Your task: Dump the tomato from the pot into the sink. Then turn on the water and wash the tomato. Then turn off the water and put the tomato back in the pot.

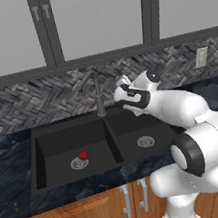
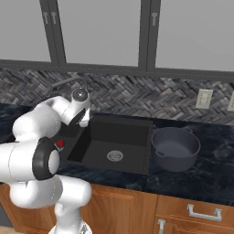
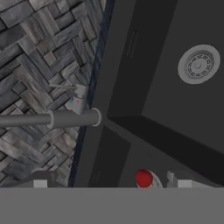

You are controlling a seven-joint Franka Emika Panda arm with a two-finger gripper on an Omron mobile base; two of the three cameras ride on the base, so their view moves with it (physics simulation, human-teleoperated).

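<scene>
Simply glossy bright-red round tomato (image 1: 83, 155) on silver drain ring (image 1: 78, 163)

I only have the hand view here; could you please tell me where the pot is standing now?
Observer: The pot stands upright on the counter, just right of the sink, and it looks empty.
Operator: Thank you. Which basin holds the tomato?
Observer: The tomato lies in the left basin, at the edge of that basin's drain ring.
Operator: And where does the pincer sit over the sink?
Observer: The pincer hangs open above the back of the right basin, close beside the faucet.
</scene>
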